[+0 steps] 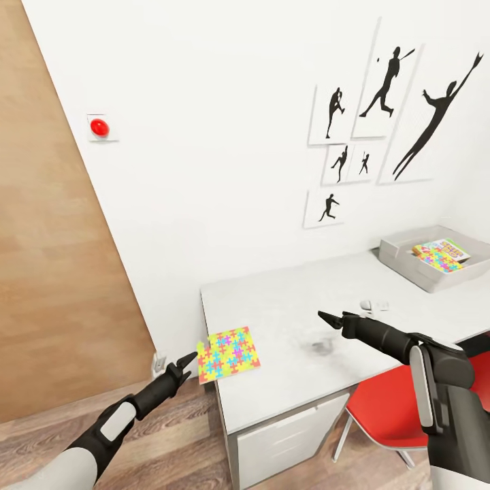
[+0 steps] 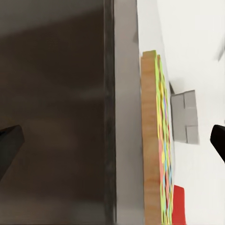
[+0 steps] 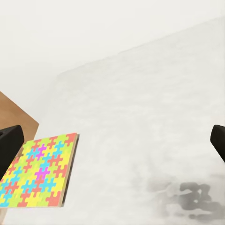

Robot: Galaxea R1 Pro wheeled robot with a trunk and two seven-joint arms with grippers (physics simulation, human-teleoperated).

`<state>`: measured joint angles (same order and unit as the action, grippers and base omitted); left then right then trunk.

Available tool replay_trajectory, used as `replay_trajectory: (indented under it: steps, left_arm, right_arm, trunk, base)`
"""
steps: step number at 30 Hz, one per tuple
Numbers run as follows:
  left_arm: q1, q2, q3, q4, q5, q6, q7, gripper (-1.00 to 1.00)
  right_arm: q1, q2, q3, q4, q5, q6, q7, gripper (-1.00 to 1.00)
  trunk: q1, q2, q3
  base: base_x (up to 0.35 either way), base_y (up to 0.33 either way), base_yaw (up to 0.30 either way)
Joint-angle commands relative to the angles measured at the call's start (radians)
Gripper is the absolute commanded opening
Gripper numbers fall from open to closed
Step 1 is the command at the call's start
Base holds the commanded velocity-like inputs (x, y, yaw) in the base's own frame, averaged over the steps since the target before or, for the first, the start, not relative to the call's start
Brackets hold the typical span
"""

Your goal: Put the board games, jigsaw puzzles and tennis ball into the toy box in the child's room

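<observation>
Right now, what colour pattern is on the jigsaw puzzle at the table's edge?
The jigsaw puzzle has interlocking pieces in yellow, orange, cyan, green and magenta; clearest in the right wrist view.

Even, bright, soft light is washing the white table [image 1: 286, 306] and wall [image 1: 224, 136]; my right gripper [image 1: 329, 318] is casting a faint smudged shadow, and my left wrist picture is looking blurry.

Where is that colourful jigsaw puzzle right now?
In the head view the jigsaw puzzle lies flat about midway along the left side of the white table, overhanging the edge, with the left gripper right beside it and the toy box far off on the right.
</observation>
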<state>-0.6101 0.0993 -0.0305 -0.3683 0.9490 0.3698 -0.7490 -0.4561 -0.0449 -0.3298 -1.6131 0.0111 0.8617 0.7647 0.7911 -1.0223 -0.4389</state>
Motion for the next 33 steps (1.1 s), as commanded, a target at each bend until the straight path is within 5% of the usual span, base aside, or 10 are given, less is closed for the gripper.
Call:
replay_trajectory:
  steps: [1,24,25,33]
  left_arm:
    - [-0.001,-0.003,-0.003,0.0,0.01,0.011,-0.001,1.0]
    - [0.0,-0.027,-0.003,-0.001,0.005,0.023,-0.026,1.0]
    - [0.0,-0.027,-0.003,-0.001,0.005,0.023,-0.03,-1.0]
    - [0.0,-0.027,-0.003,-0.002,0.004,0.023,-0.053,-1.0]
  right_arm:
    - [-0.001,0.0,-0.001,-0.001,0.002,0.007,0.005,1.0]
    - [-0.001,0.001,0.003,-0.001,0.003,0.007,0.004,1.0]
    - [-0.001,0.001,0.003,-0.001,0.003,0.007,0.004,1.0]
    - [-0.001,0.004,0.007,-0.001,0.003,0.006,0.004,1.0]
  trunk:
    - [0.0,-0.001,-0.001]
    - [0.0,-0.001,-0.001]
    - [0.0,-0.001,-0.001]
    - [0.0,-0.001,-0.001]
  base:
    - [0.0,0.0,0.0]
    - [0.0,0.0,-0.098]
    - [0.0,0.0,-0.018]
    - [0.0,0.0,-0.005]
